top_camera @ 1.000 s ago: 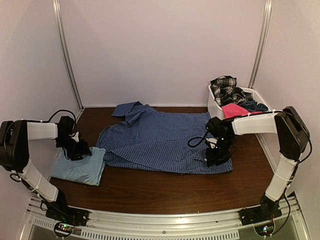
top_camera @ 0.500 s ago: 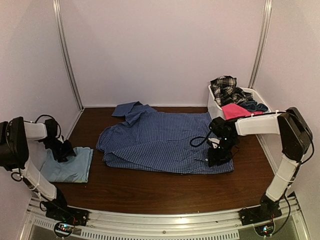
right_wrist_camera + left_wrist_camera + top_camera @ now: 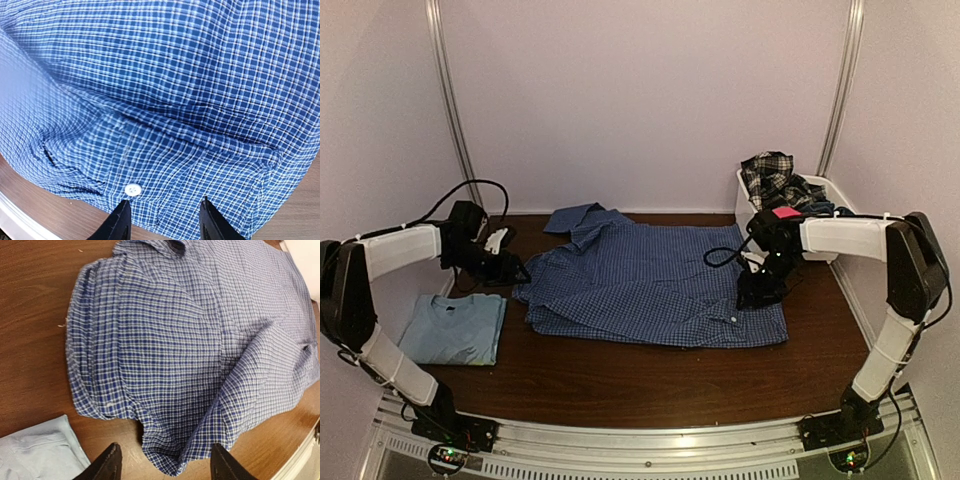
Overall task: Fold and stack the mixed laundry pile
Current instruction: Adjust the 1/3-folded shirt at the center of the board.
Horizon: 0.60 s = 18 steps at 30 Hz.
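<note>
I am hovering left end effector (image 3: 508, 268), spread and empty, just beside check shirt's (image 3: 650, 280) left sleeve edge. Shirt lying flat on surface (image 3: 620, 385), long axis running across to right end effector (image 3: 757, 295), spread, empty, over shirt's buttoned right hem.

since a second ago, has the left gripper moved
Yes. The left gripper has left the light blue T-shirt and gone toward the back wall, to the checked shirt's left edge.
</note>
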Available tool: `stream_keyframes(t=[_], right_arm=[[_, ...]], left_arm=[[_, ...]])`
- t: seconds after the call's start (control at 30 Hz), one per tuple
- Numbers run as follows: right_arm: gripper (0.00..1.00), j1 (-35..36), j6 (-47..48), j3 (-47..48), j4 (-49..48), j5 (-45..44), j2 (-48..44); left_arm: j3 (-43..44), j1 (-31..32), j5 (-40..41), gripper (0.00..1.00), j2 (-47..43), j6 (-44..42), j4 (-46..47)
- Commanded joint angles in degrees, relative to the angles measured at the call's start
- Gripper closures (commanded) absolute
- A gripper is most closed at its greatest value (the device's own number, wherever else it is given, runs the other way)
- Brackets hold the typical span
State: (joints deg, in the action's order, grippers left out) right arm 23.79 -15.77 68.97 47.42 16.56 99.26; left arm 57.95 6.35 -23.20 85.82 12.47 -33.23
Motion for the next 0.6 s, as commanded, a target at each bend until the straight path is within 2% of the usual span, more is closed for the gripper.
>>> stream_keyframes(t=[0.0,0.17,0.4,0.57], right_arm=[[0.52,-1.3,1.2,-2.2,0.0,2.1,2.1],[0.53,-1.8,1.6,-6.1,-3.6,5.0,4.2],[0.53,-2.0,2.5,-8.7,-5.5,5.4,6.3],[0.53,-2.1,3.2,-9.2,-5.1,4.4,7.0]], left_arm=[[-2.0,-0.6,-11.2,0.33,0.5,-6.5,-3.6],[-7.0,1.1,-17.8,0.26,-1.1,-5.6,0.4],[-9.0,2.3,-16.3,0.25,3.5,-4.9,8.7],[-5.7,3.9,-15.1,0.28,10.1,-6.9,6.3]])
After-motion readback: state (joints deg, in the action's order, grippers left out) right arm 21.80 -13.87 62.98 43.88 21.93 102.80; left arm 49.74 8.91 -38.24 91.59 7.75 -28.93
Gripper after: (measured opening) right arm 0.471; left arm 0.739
